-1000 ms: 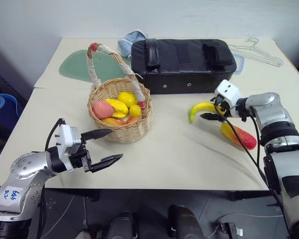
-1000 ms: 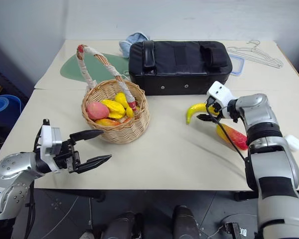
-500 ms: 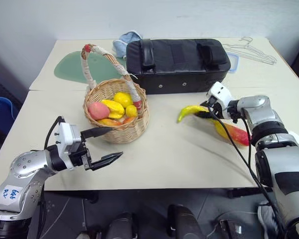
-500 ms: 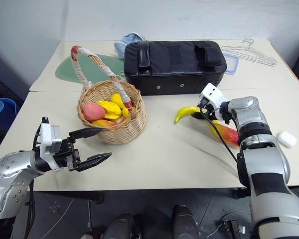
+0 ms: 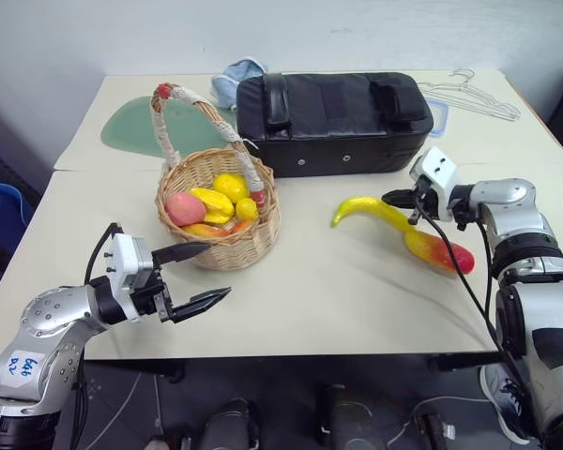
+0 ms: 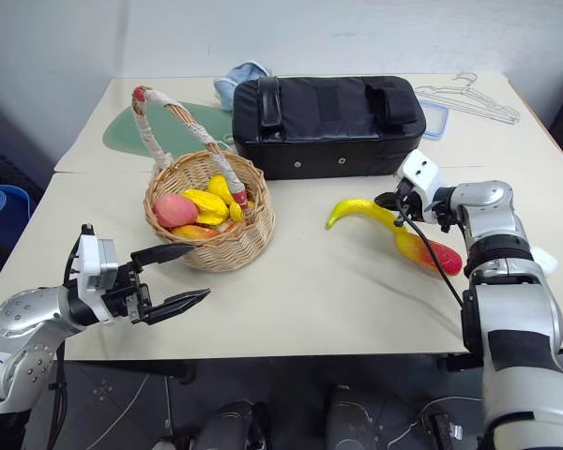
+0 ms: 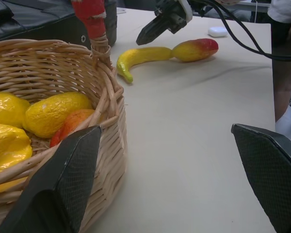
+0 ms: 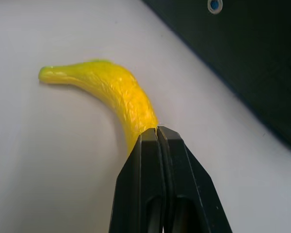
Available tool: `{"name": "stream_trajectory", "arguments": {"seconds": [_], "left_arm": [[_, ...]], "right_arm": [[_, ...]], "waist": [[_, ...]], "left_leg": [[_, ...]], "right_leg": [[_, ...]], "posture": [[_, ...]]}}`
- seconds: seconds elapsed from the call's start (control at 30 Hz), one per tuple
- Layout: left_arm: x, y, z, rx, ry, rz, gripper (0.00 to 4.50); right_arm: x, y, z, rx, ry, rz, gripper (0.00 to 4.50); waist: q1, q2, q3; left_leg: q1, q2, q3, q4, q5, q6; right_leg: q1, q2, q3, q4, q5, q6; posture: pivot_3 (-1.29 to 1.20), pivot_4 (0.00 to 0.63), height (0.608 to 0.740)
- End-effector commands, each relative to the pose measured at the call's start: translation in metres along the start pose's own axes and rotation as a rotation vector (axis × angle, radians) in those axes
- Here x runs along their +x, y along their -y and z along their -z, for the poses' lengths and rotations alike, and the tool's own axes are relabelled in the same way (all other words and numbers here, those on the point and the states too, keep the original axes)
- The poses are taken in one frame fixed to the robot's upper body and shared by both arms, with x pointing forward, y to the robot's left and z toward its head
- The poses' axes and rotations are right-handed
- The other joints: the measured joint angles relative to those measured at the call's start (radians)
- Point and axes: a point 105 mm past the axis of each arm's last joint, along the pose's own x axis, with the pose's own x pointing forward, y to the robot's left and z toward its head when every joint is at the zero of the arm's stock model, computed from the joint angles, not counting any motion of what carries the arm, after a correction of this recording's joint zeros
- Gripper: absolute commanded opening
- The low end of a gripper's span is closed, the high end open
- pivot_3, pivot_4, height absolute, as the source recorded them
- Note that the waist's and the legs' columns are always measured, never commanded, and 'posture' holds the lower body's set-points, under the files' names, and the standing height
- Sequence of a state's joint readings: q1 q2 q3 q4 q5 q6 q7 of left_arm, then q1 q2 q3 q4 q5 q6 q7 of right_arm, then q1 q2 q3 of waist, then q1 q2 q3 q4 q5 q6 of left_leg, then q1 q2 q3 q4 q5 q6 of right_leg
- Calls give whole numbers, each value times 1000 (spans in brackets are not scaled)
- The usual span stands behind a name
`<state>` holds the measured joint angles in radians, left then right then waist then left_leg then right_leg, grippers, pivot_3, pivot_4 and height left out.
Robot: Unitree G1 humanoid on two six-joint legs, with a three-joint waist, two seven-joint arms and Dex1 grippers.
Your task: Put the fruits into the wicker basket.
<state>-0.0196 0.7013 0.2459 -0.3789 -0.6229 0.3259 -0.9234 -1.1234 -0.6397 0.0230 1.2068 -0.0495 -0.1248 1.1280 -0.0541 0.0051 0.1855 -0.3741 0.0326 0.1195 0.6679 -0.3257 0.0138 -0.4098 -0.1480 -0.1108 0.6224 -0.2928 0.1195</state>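
Note:
A curved yellow banana (image 5: 371, 211) lies on the table, end to end with a red-to-yellow mango (image 5: 438, 251), to the right of the wicker basket (image 5: 235, 251). The basket holds several yellow and red fruits. My right gripper (image 5: 394, 198) hovers just above the banana's thick end. It is shut, and nothing is between its fingers (image 8: 157, 145); the banana (image 8: 111, 87) lies beyond the tips. My left gripper (image 5: 216, 270) stands open in front of the basket and is empty. Its fingers (image 7: 63, 194) are short of the basket wall (image 7: 102, 160).
A long black bag (image 5: 333, 108) lies behind the fruits. A green mat (image 5: 136, 131) and a blue cloth (image 5: 235, 73) are at the back left. A wire hanger (image 5: 474, 94) is at the back right. A small white case (image 7: 217, 31) sits past the mango.
My right gripper went from open around the banana to shut, and rose slightly without it. The banana shifted and now lies flatter. The left arm has not moved.

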Motion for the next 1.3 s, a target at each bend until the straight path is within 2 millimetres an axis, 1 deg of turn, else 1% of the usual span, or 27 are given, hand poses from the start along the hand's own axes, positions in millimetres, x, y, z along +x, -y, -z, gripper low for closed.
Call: {"name": "stream_trajectory", "arguments": {"seconds": [0.03,0.07,0.13,0.23,0.3,0.37,0.4,0.5,0.6,0.67,0.73,0.83,0.9,0.97,1.0,1.07,1.1,1.13,1.23,1.27,1.3], "left_arm": [[-5,0,-7,33,2,-6,4500],[-6,0,-6,32,0,-9,4500],[-7,1,-5,29,-2,-10,4500],[-7,2,-5,26,-3,-7,4500],[-6,2,-5,26,-2,-5,4500],[-5,1,-6,28,0,-3,4500],[-5,1,-7,30,1,-1,4500],[-5,1,-8,33,2,1,4500],[-5,2,-9,33,3,1,4500],[-5,3,-8,32,4,1,4500],[-5,4,-8,30,5,-2,4500],[-5,4,-7,28,7,-7,4500],[-5,4,-6,25,9,-14,4500],[-5,4,-6,23,12,-20,4500],[-6,3,-6,18,18,-31,4500],[-12,1,-4,10,17,-69,4500],[-15,0,-3,9,16,-84,4500],[-19,-2,-3,3,17,-106,4500],[-34,-8,-7,-8,34,-171,4500],[-36,-9,-8,-9,36,-179,4500],[-41,-10,-9,-11,34,-190,4500]], "right_arm": [[-9,8,-13,-14,26,19,841],[-9,11,-11,-9,24,47,1082],[-10,15,-10,-4,18,90,1779],[-7,12,-1,20,-37,73,2848],[-3,12,6,-4,-78,90,3512],[2,6,11,28,-101,64,4159],[5,2,14,54,-119,37,4159],[9,-3,18,57,-150,15,4159],[12,-5,19,82,-147,10,3527],[12,-5,19,81,-144,7,2835],[13,-4,13,61,-112,8,2187],[13,-6,-3,39,-26,-24,1140],[11,-3,-14,8,30,-14,541],[10,-1,-21,-4,72,-7,505],[10,-1,-28,-38,108,1,505],[8,-3,-48,-100,212,-16,505],[7,-4,-55,-122,243,-24,505],[5,-8,-62,-122,270,-70,505],[-4,-34,-75,-148,276,-286,505],[-7,-41,-77,-150,271,-332,505],[-10,-54,-82,-135,270,-394,505]], "waist": [[0,0,0],[0,0,0],[-1,0,0],[-1,0,0],[-1,0,0],[-1,0,0],[-1,0,0],[-1,0,0],[-1,0,0],[0,0,0],[0,0,0],[-1,0,0],[-1,0,0],[-1,0,0],[-1,0,0],[-3,0,0],[-4,0,0],[-4,0,0],[-2,0,0],[1,0,0],[2,0,0]], "left_leg": [[0,0,0,0,0,0],[0,0,0,0,0,0],[0,0,0,0,0,0],[0,0,0,0,0,0],[0,0,0,0,0,0],[0,0,0,0,0,0],[0,0,0,0,0,0],[0,0,0,0,0,0],[0,0,0,0,0,0],[0,0,0,0,0,0],[0,0,0,0,0,0],[0,0,0,0,0,0],[0,0,0,0,0,0],[0,0,0,0,0,0],[0,0,0,0,0,0],[0,0,0,0,0,0],[0,0,0,0,0,0],[0,0,1,0,0,0],[1,0,0,-1,0,0],[1,1,0,0,0,0],[1,1,-2,0,0,0]], "right_leg": [[0,0,0,0,0,0],[0,0,0,0,0,0],[0,0,0,0,0,0],[0,0,0,0,0,0],[0,0,0,0,0,0],[0,0,0,0,0,0],[0,0,0,0,0,0],[0,0,0,0,0,0],[0,0,0,0,0,0],[0,0,0,0,0,0],[0,0,0,0,0,0],[0,0,0,0,0,0],[0,0,0,0,0,0],[0,0,0,0,0,0],[0,0,0,0,0,0],[0,0,0,0,0,0],[0,0,0,0,0,0],[0,0,1,0,0,0],[-1,0,0,1,0,0],[0,0,0,2,0,0],[0,0,0,2,0,0]], "posture": [[0,150,740],[0,150,740],[0,150,740],[0,150,740],[0,150,740],[0,150,740],[0,150,740],[0,150,740],[0,150,740],[0,150,740],[0,150,740],[0,150,740],[0,150,740],[0,150,740],[0,150,740],[0,150,740],[0,150,740],[0,150,740],[0,150,740],[0,150,740],[0,150,740]]}}
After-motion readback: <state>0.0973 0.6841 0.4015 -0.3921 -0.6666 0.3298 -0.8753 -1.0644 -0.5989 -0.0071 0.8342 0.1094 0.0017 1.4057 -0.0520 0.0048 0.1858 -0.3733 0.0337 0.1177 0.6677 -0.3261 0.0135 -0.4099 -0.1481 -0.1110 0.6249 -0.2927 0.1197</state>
